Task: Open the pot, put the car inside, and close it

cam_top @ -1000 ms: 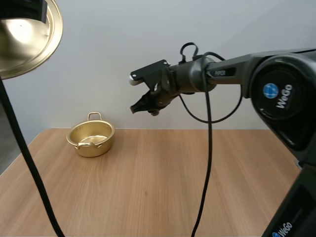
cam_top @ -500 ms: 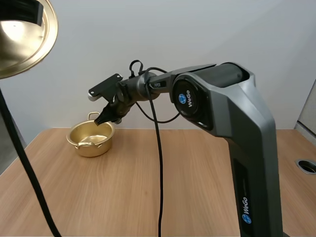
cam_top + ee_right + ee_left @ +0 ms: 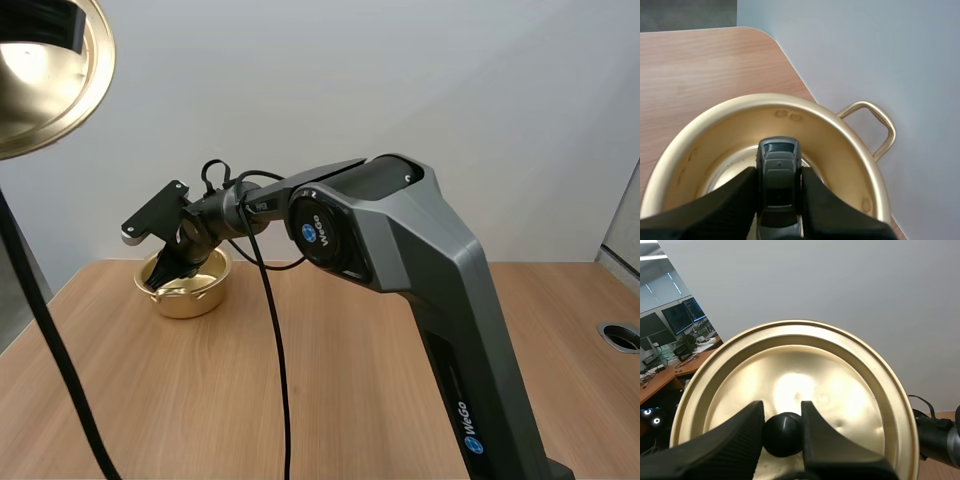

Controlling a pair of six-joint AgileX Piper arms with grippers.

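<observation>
Closest in, my left pincer is clamped on the black knob of the gold lid, one ribbed finger on each side of it. It holds the lid high in the air at the left, well apart from the pot. Below, the wooden tabletop spreads out, and my right arm reaches across it toward the far left corner. There my right pincer is closed on a small dark grey toy car, gripping it by its two sides. The car hangs over the open mouth of the gold pot, with the pincer tips down at the rim; I cannot tell whether the car touches the bottom. The pot stands uncovered on the tabletop near the wall, one loop handle turned toward the wall.
</observation>
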